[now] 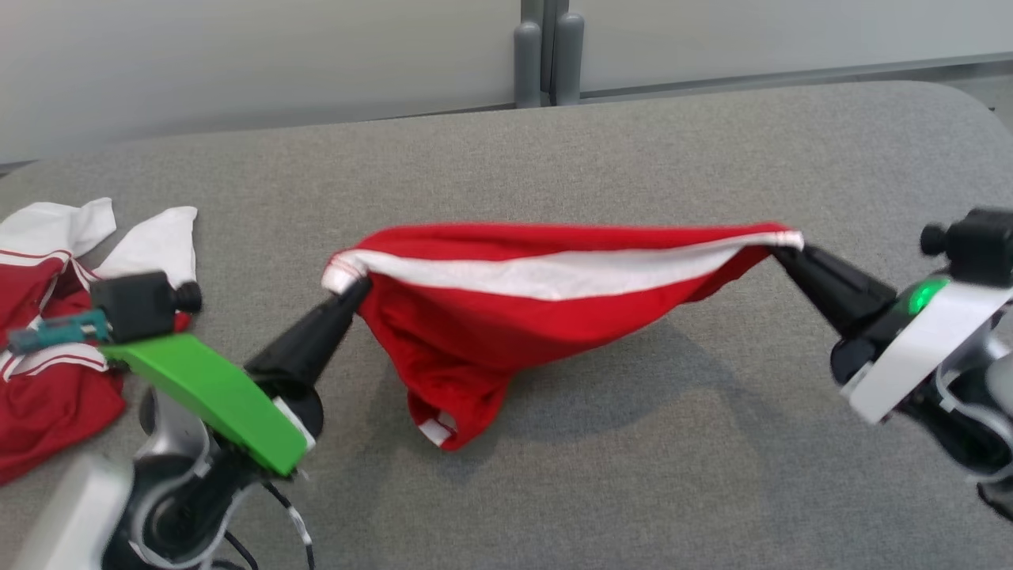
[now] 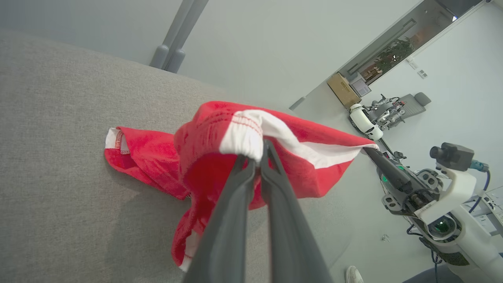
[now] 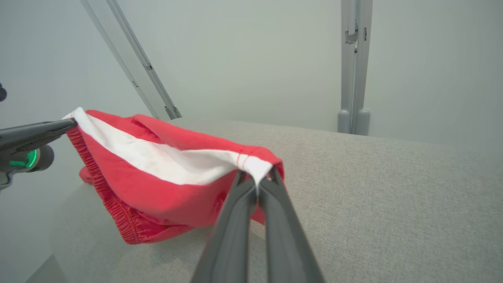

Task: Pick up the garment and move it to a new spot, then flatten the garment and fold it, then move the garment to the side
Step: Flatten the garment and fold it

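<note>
We hold the red shorts (image 1: 506, 332) up by the white band (image 1: 554, 273), our left claw (image 1: 354, 286) clamped on one end and our right claw (image 1: 779, 252) on the other, over the grey worktop (image 1: 633, 150). Picking up looks done. Laying flat, folding and moving aside are left.

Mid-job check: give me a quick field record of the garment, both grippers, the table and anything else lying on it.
garment: red garment with a white band, stretched in the air by the band, lower part sagging toward the table
left gripper: shut on the band's left end
right gripper: shut on the band's right end
surface: grey fabric-covered table
other items: pile of red and white clothes at the table's left edge, apart from the held garment
task stage: lifted, not yet flattened or folded
</note>
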